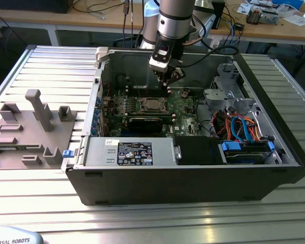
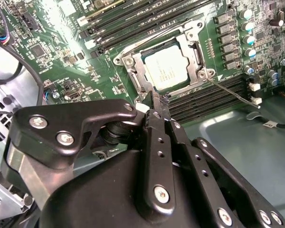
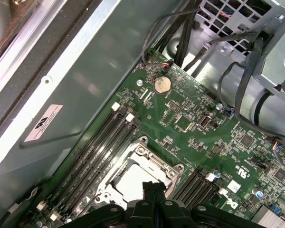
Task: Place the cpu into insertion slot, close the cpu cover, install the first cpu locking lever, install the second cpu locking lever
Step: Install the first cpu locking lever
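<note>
hovering closed and empty, the jaws sit just beside the cpu (image 2: 167,66) in its socket.

Black gripper (image 3: 154,185) pokes in with its jaws pressed together, right at the edge of the thin silvery metal cpu cover (image 3: 152,159). That lies flat around the dull silver-grey square cpu (image 3: 132,183). A round silver coin battery (image 3: 162,84) sits further off on the green motherboard (image 3: 190,142).
</note>
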`<state>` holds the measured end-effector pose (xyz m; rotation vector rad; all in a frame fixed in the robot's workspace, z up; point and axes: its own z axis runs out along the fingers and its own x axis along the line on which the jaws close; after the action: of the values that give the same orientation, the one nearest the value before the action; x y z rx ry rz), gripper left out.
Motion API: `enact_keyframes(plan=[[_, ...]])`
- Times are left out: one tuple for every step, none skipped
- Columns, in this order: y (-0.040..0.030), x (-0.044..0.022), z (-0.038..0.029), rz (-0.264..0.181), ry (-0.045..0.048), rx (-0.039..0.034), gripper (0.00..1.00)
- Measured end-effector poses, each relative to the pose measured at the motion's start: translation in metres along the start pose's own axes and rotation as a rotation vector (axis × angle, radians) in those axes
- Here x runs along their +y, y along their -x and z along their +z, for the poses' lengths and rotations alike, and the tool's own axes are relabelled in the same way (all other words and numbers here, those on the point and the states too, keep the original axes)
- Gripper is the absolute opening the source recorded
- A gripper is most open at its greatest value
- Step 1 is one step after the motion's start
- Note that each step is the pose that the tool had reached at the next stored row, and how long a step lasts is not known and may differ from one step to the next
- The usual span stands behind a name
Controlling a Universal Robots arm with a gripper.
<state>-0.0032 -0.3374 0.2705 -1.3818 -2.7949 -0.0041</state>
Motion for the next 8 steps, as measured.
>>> enact_keyframes(plan=[[0.0000, 0.0000, 0.0000, -0.007, -0.0002, 0.0000, 0.11], [0.0000, 0.0000, 0.0000, -0.012, -0.0003, -0.0002, 0.11], [0.0000, 0.0000, 0.0000, -0.018, -0.0004, -0.0002, 0.11], [0.0000, 0.0000, 0.0000, -0.022, -0.0005, -0.0002, 0.11], [0.0000, 0.0000, 0.0000, -0.029, -0.0007, -0.0003, 0.11], [0.0000, 0.0000, 0.0000, -0.034, -0.0008, -0.0003, 0.11], [0.0000, 0.0000, 0.0000, -0.038, -0.0009, -0.0004, 0.11], [0.0000, 0.0000, 0.0000, -0.042, -0.0010, -0.0004, 0.11]])
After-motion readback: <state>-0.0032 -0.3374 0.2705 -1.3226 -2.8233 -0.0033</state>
